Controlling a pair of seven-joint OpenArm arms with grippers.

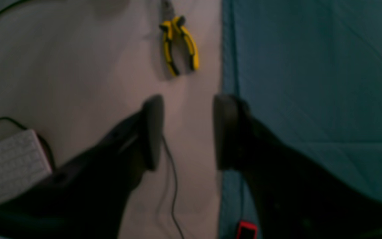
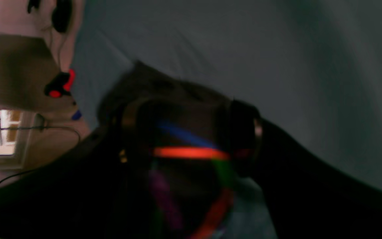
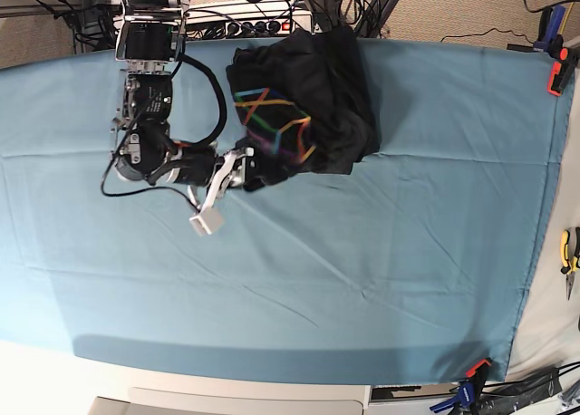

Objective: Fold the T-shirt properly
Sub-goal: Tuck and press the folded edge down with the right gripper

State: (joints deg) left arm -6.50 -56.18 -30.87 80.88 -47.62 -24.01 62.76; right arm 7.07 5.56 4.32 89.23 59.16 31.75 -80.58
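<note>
T-shirt (image 2: pixel 184 156) blurred between right gripper (image 2: pixel 191 132) fingers.

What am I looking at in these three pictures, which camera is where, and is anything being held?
It is a two-armed robot at a table under a teal cloth. The base view looks down from above; the other two cameras ride on the wrists. A crumpled black T-shirt with rainbow lines lies at the far edge. The right end effector has shirt fabric between its wide jaws, not yet gripping it. The left end effector is open and empty, out at the cloth's edge near yellow pliers and a white keyboard; the overhead picture does not show it.
</note>
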